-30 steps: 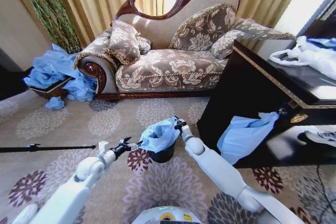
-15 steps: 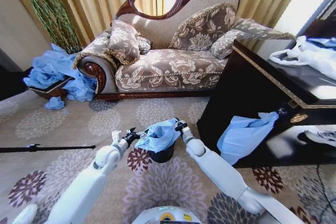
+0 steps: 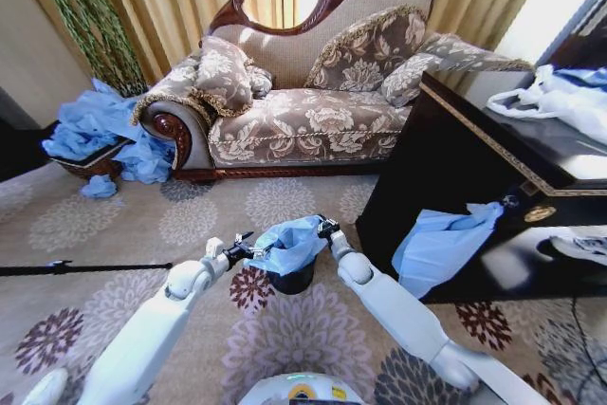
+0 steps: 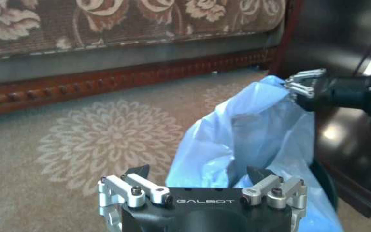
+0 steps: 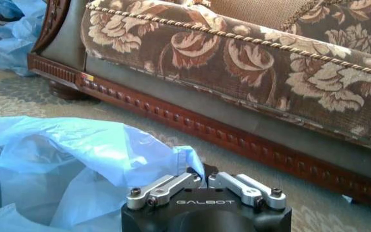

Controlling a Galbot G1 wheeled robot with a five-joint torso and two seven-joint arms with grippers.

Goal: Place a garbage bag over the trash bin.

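At lower centre, the right gripper is clamped on the garbage bag – holding it over the trash bin; the left gripper waits with jaws apart.

We see the garbage bag draped over the trash bin, hiding its rim and upper wall; just the dark base shows. In the left wrist view the bag covers all but a sliver of the bin. The right claw has its fingertips buried in the plastic, which the picture's edge cuts off.
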